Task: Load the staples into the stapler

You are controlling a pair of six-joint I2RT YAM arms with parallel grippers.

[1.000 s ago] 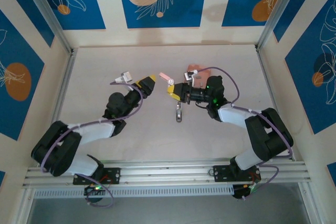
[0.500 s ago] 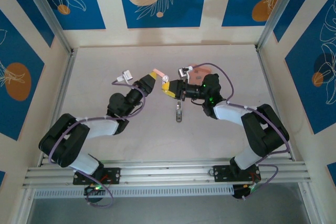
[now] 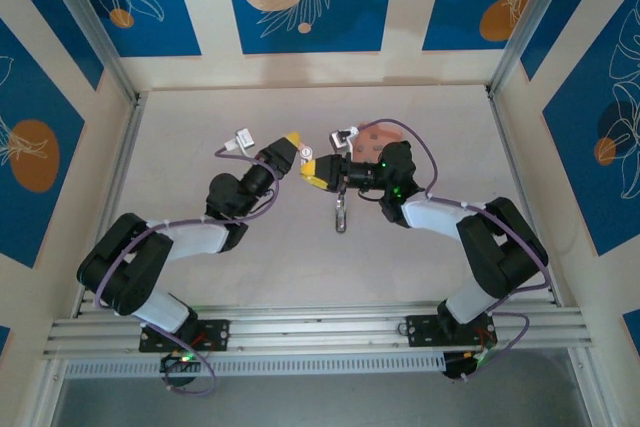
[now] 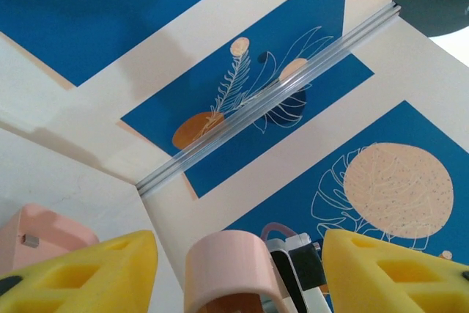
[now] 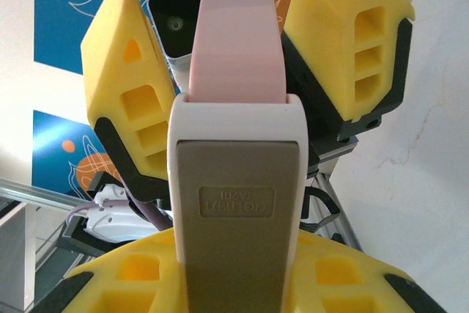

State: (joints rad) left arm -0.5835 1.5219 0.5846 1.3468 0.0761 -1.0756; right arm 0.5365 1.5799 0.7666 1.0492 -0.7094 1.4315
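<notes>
Between spread left claw (image 4: 238, 262) fingers (image 4: 88, 273), stapler (image 5: 238, 203) end untouched; right claw (image 3: 316, 170) clamps it.

1. The left gripper (image 4: 236, 253) has its two yellow cut-out plastic fingers (image 4: 88, 276) spread wide apart.
2. The rounded end of a pale pink plastic stapler (image 4: 229, 273) sits between them, with a gap on each side.
3. At lower left, a salmon-pink square tray (image 4: 51, 226) carries a tiny grey metallic staple strip (image 4: 31, 240).
4. Behind, a silver aluminium rail (image 4: 271, 97) crosses blue leaf-patterned wall panels (image 4: 95, 5).
</notes>
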